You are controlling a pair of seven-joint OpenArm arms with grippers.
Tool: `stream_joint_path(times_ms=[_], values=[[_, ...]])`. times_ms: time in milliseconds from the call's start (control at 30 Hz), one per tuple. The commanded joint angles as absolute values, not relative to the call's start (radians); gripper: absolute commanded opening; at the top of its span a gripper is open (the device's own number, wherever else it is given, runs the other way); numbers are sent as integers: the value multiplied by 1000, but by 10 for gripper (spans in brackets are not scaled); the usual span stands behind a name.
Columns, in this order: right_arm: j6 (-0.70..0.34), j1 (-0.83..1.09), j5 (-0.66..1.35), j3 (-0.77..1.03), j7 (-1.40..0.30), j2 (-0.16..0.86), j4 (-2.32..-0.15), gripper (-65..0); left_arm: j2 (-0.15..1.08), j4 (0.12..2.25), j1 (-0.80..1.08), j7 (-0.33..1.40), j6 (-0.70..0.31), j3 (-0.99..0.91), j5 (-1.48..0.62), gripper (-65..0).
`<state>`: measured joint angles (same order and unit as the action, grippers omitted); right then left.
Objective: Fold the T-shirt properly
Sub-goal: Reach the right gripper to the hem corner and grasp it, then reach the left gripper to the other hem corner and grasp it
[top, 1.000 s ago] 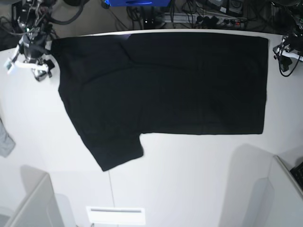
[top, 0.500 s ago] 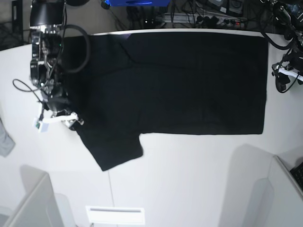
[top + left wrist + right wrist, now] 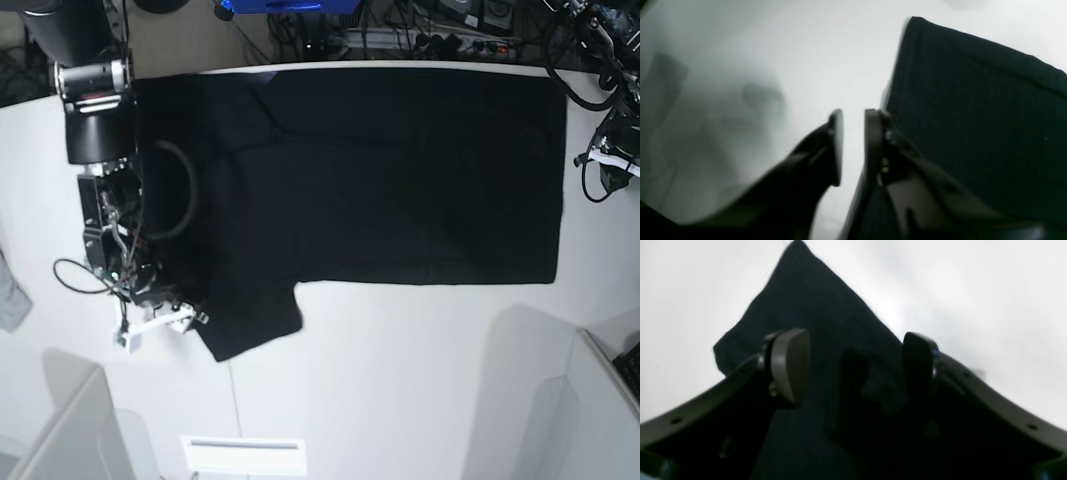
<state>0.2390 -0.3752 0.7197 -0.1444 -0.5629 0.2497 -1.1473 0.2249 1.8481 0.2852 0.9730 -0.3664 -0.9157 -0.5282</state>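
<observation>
Across the white worktop (image 3: 400, 380) the black T-shirt (image 3: 400, 170) lies spread flat, its body reaching from the far edge toward the middle, its hem running down the side of the base view where the left arm works and one short sleeve (image 3: 250, 320) jutting out toward the near side at the other end. No print shows on the upward face. By its look it is soft, light cotton with no stiffness of its own: it will sag and drape from wherever it is lifted, and a single layer is thin enough that a pinch must bite at an edge or corner rather than on the flat middle. The cloth should slide fairly easily on the smooth worktop, so dragging could skew the layout.

At the sleeve end, the right tool (image 3: 853, 370) hangs low over the sleeve with its jaws spread wide and nothing between them but dark fabric below; the sleeve's outer hem or the shoulder seam looks the sound place to take hold there. Beside the hem, the left tool (image 3: 853, 146) hangs just off the shirt's edge, its jaws drawn nearly together with a slim gap of bare worktop showing between them and no cloth caught. A hem corner would suit that side.

A small grey cloth scrap (image 3: 10, 295) lies at the worktop's edge, well apart.
</observation>
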Motion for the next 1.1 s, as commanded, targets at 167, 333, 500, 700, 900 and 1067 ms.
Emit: stream_joint_path(times_ms=[167,333,500,700,900,1067], values=[[166,-549,719,-222,-536,259,-937,-237,240,1862,285,946,-363,-923,-460,-632],[128,-627,717,-297,-441,259,-774,-237,240,1862,285,946,-363,-923,-453,-624],[27,-685,717,-352,-412,255,-624,-240,239,1862,285,946,-363,-923,-453,-624],[19,-684,717,-355,-395,229,-591,-243,239,1862,285,947,-363,-921,-456,-624],[19,-670,717,-355,-390,213,-591,-246,237,1862,285,947,-364,-921,-456,-622],[19,-659,716,-355,-363,213,-590,-317,239,1862,285,951,-364,-921,-453,-619]])
